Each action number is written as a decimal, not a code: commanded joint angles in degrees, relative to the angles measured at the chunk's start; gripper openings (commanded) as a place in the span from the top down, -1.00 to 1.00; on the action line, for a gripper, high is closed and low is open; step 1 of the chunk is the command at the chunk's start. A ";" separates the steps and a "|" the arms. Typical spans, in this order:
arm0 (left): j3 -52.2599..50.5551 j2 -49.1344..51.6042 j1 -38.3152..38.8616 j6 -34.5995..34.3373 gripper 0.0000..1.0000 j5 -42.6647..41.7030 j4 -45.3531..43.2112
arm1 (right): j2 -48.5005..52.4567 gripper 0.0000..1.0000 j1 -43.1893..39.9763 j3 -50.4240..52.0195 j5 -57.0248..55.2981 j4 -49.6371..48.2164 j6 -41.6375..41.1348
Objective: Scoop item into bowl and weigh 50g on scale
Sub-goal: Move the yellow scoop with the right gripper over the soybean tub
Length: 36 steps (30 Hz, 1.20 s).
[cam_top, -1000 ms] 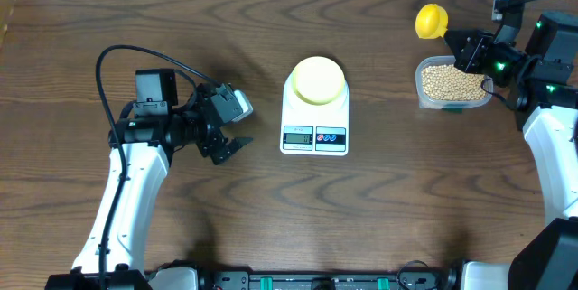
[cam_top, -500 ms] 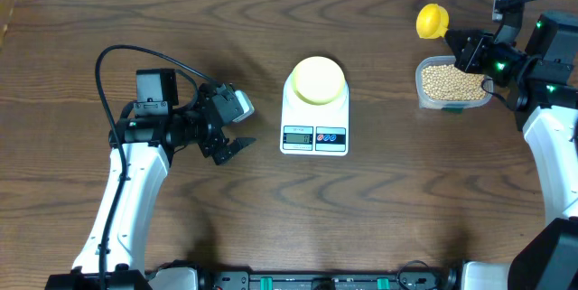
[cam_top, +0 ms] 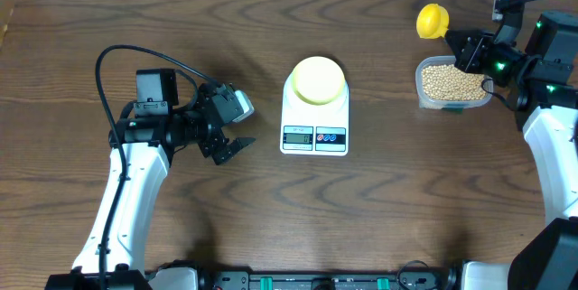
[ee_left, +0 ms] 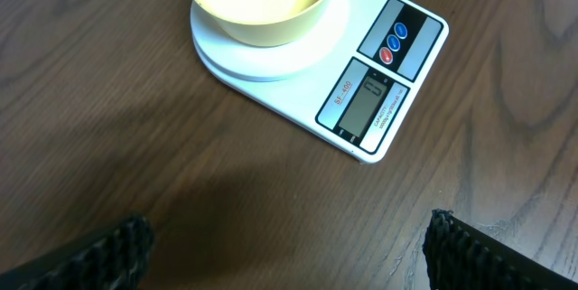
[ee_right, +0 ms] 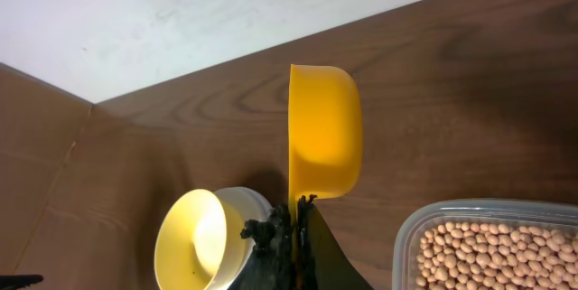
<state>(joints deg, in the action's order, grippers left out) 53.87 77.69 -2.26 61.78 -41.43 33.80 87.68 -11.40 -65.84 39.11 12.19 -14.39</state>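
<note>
Yellow scoop clamped in right end effector; left end effector wide open, empty.

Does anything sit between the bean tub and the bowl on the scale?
Nothing visible does. Only bare table lies between the beans in their clear tub and the bowl on the scale. The right hand grips the yellow scoop just beyond the tub.

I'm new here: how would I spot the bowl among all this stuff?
Find the white scale in the middle of the table. The bowl sits on its round platform, behind the display. It is pale yellow, round and empty, unlike the clear tub of beans at the right and the brighter yellow scoop beside that.
</note>
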 commanded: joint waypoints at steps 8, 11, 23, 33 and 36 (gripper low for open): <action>0.35 0.22 -0.20 0.55 -0.95 0.33 -0.04 | -1.33 0.98 -0.31 -1.16 -0.22 0.04 1.22; 0.35 0.22 -0.20 0.57 -0.95 0.33 -0.04 | -1.33 0.98 -0.31 -1.16 -0.22 0.04 1.22; 0.35 0.22 -0.20 0.55 -0.95 0.33 -0.04 | -1.33 0.98 -0.31 -1.16 -0.20 0.04 1.20; 0.35 0.22 -0.20 0.55 -0.95 0.33 -0.04 | -1.38 0.98 -0.37 -1.16 -0.79 0.13 1.33; 0.35 0.22 -0.20 0.57 -0.95 0.33 -0.04 | -1.66 0.97 -0.74 -1.16 -1.09 0.46 1.20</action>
<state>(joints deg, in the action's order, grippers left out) 53.87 77.69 -2.26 61.76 -41.41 33.80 87.68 -11.46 -65.84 38.72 12.25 -14.00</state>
